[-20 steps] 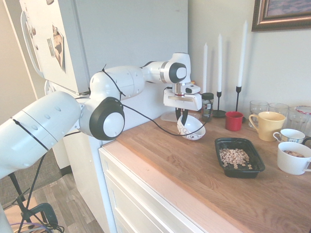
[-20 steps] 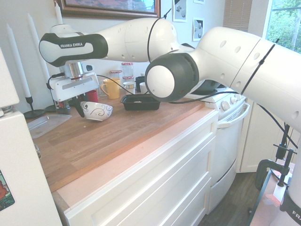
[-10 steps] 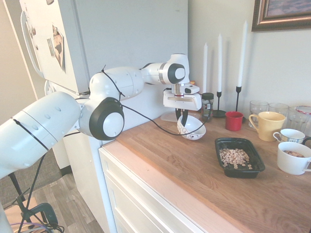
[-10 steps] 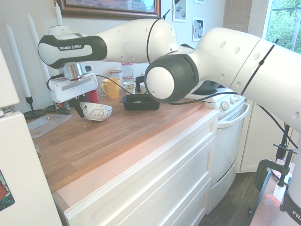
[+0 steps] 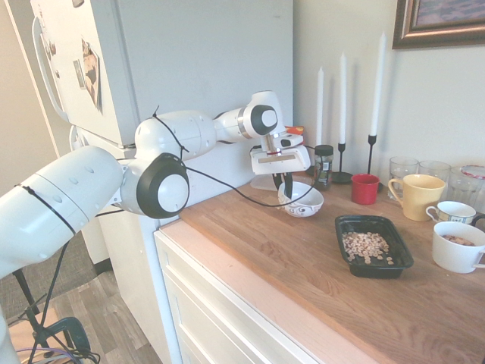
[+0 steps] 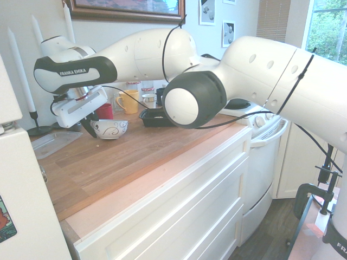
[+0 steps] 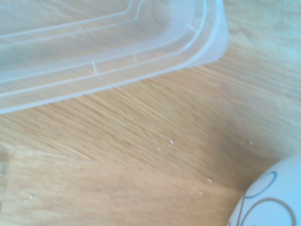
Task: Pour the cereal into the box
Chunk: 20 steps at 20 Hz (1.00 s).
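Note:
The cereal (image 5: pixel 365 245) lies as a loose tan heap inside the box (image 5: pixel 356 221), a shallow black tray on the wooden counter. In the second exterior view the box (image 6: pixel 161 117) is behind the arm's elbow. Left of it, my gripper (image 5: pixel 286 186) is shut on the rim of a white patterned bowl (image 5: pixel 301 199). The bowl stands about upright, at or just above the counter. The other side shows the gripper (image 6: pixel 92 129) at the bowl's (image 6: pixel 110 129) left rim. The bowl's edge (image 7: pixel 270 197) also shows in the wrist view.
A clear flat container (image 7: pixel 108 47) lies on the counter beside the bowl, also visible as the clear container (image 6: pixel 54 142). Behind stand a red cup (image 5: pixel 364 189), a yellow mug (image 5: pixel 416 196), white mugs (image 5: pixel 458 246), tall candles (image 5: pixel 342 83) and a jar (image 5: pixel 323 163). The fridge (image 5: pixel 189 61) is at left.
The bowl has turned back from a tilt to about upright and has come down toward the counter. The wrist has rotated with it.

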{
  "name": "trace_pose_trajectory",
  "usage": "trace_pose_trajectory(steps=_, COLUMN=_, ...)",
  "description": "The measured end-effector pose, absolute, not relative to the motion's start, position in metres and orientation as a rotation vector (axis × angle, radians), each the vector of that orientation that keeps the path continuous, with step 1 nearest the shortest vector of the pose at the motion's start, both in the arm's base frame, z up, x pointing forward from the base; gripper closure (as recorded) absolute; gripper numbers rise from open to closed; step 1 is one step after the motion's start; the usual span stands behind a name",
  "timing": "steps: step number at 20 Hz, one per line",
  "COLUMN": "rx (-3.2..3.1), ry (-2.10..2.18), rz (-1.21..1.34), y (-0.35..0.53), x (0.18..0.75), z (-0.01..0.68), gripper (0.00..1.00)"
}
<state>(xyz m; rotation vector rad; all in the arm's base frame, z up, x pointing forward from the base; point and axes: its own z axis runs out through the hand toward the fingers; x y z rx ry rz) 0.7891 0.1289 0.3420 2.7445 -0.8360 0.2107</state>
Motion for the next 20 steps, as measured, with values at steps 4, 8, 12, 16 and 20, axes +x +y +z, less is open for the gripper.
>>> trace_pose_trajectory(steps=4, rx=2.714, ry=-0.81, rz=0.232, y=0.136, x=0.788, z=0.337, gripper=0.0)
trace_pose_trajectory(steps=8, rx=2.694, ry=-0.805, rz=0.242, y=0.14, x=0.788, z=0.335, gripper=0.0)
trace_pose_trajectory(steps=12, rx=2.69, ry=-0.813, rz=0.214, y=0.14, x=0.786, z=0.331, gripper=0.0)
trace_pose_trajectory(steps=16, rx=2.691, ry=-0.821, rz=0.183, y=0.138, x=0.785, z=0.323, gripper=0.0)
trace_pose_trajectory(steps=20, rx=2.717, ry=-0.85, rz=0.179, y=0.134, x=0.786, z=0.331, gripper=0.0)
